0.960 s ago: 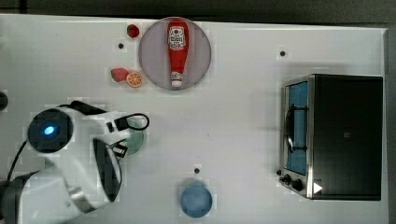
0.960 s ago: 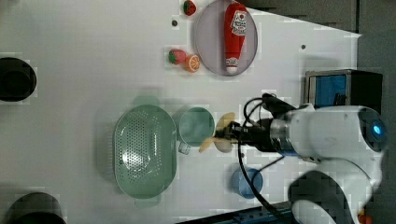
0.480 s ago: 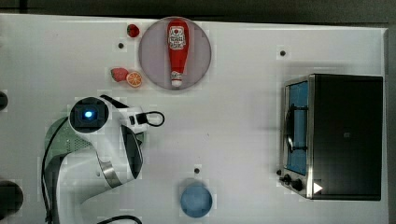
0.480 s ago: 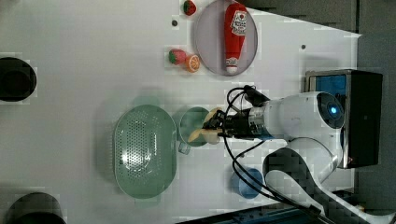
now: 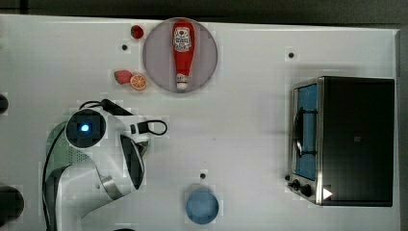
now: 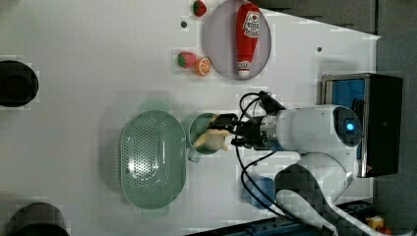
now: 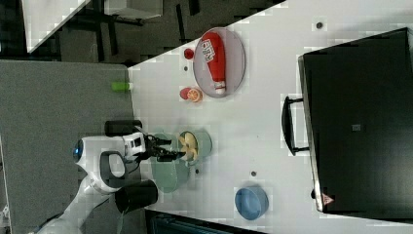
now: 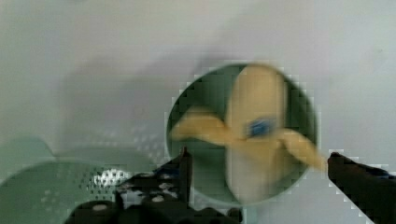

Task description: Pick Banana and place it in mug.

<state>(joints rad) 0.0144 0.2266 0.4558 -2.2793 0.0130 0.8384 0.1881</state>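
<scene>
Three pale yellow banana (image 8: 254, 140) fingers splay over the mug (image 8: 205, 88).

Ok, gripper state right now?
Gripper: open, fingers spread wide; the pale yellow toy banana bunch lies loose in the round mint-green mug.

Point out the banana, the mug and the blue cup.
banana (image 8: 254, 126): wrist view, middle of the bunch.
mug (image 7: 205, 141): right view, outer wall.
blue cup (image 5: 202, 206): top view, centre of the cup.
</scene>
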